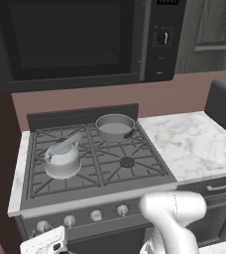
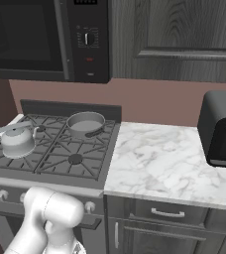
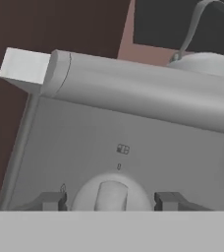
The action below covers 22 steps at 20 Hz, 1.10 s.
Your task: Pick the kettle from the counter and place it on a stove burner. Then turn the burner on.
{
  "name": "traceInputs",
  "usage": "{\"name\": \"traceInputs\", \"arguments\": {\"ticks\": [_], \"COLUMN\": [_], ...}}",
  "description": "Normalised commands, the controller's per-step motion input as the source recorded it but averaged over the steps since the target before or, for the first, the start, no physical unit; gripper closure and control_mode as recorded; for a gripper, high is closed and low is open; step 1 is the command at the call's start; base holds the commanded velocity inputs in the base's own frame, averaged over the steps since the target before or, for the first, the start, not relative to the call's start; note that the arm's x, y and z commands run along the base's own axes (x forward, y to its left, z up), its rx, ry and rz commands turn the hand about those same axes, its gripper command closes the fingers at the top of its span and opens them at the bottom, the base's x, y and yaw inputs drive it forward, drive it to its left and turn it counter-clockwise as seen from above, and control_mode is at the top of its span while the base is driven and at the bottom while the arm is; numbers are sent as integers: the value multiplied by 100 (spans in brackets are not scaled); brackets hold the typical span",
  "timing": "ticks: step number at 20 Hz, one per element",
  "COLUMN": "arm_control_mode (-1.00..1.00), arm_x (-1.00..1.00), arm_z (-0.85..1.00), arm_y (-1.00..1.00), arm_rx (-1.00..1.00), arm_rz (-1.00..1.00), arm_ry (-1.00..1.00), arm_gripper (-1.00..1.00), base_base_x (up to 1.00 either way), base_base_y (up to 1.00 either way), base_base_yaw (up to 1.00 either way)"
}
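We hold the tool (image 3: 111,201) spread, fingertips either side of the stove knob (image 3: 111,196) dead ahead, beneath the kettle (image 3: 210,63).

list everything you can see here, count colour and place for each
kettle: one, silvery grey, on the front left stove burner
pot: one, grey, on the back right burner
stove: one, dark grates, four burners
knobs: four seen, silver, along the stove front
counter: one, white marble, right of the stove
microwave: one, black, above the stove
toaster: one, black, right end of the counter
drawer handle: one, silver, below the counter
gripper: one, dark fingertips, open either side of the leftmost knob
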Motion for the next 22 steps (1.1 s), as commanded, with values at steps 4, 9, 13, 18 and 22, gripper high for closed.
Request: {"name": "traceInputs", "arguments": {"ticks": [4, 9, 13, 18, 22], "arm_control_mode": [-100, -100, -100, -100, -100], "arm_x": [0, 0, 0, 0, 3], "arm_z": [-6, -12, -20, -32, -43], "arm_y": [0, 0, 3, 1, 3], "arm_rx": [-13, -14, -18, -21, -24], "arm_rz": [31, 31, 31, 31, 32], "arm_ry": [0, 9, 25, 25, 27], "arm_gripper": [100, 100, 100, 100, 100], "base_base_x": [0, 0, 0, 0, 0], "base_base_y": [0, 0, 0, 0, 0], "base_base_yaw": [0, 0, 0, 0, 0]}}
